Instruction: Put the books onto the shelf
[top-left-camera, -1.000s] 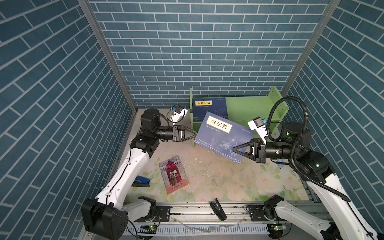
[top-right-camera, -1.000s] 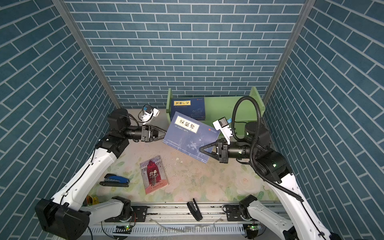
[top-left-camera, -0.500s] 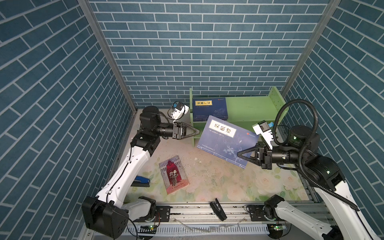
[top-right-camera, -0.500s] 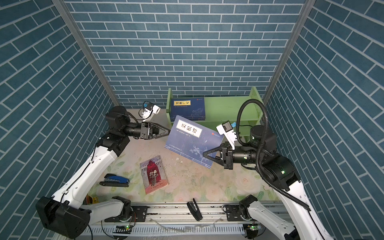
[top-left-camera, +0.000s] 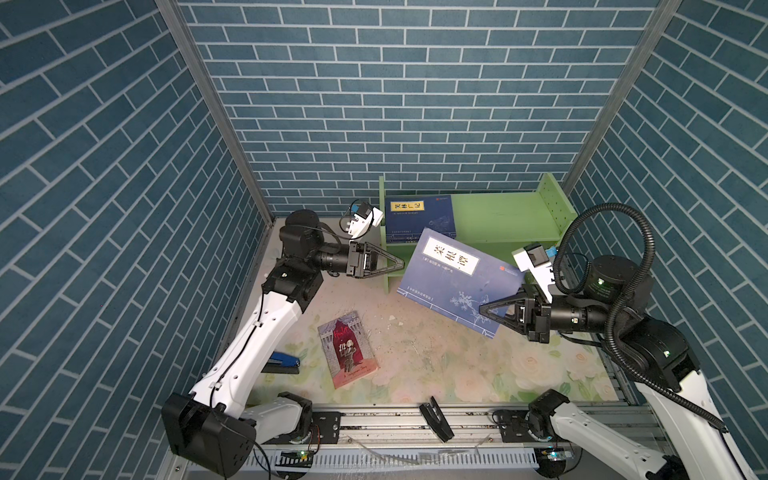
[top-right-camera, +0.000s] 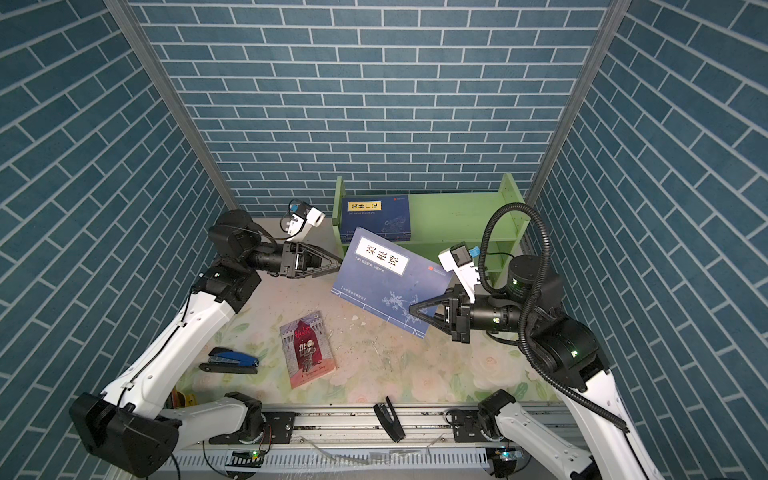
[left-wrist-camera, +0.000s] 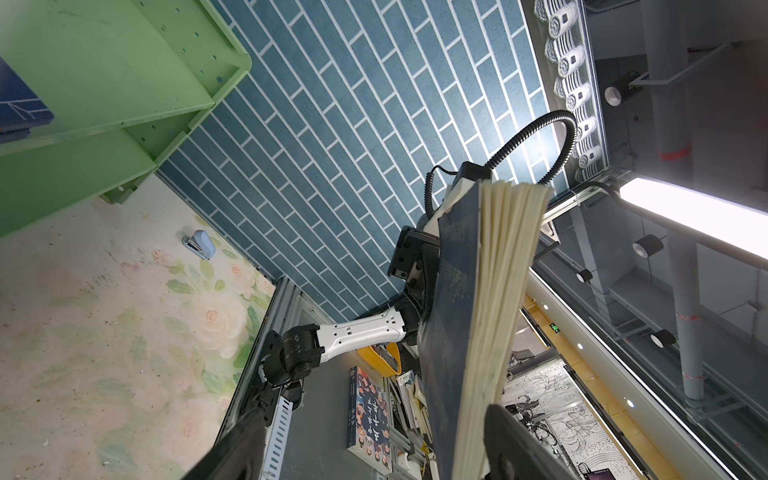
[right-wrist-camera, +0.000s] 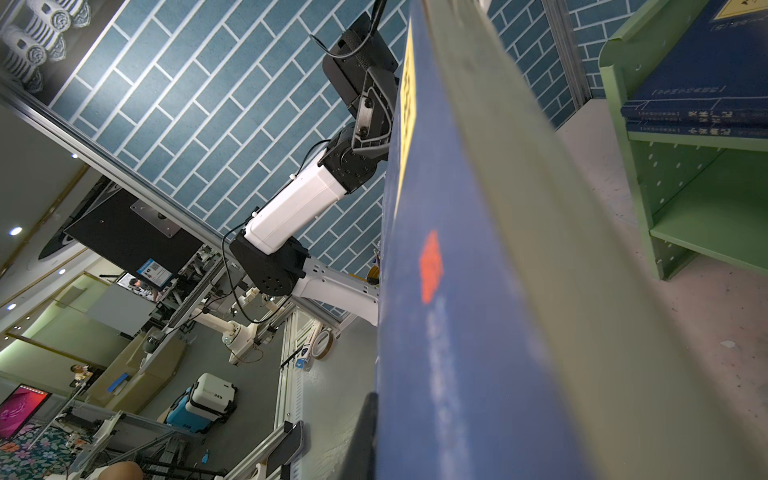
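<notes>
Dark blue book (top-left-camera: 453, 282) hangs tilted before the shelf (top-left-camera: 498, 220), fingers of the right gripper (top-left-camera: 482, 309) clamped on one corner, fingers of the left gripper (top-left-camera: 400, 264) spread beside its opposite edge, probably to steady it.

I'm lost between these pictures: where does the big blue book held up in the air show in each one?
In a top view: the blue book hangs tilted mid-scene, pinched by the right gripper.
In a top view: likewise mid-scene, before the green shelf.
Left wrist: edge-on, pages fanned, before the right arm.
Right wrist: close up, cover filling the foreground.
Shared landmark: the green shelf, in all four.
</notes>
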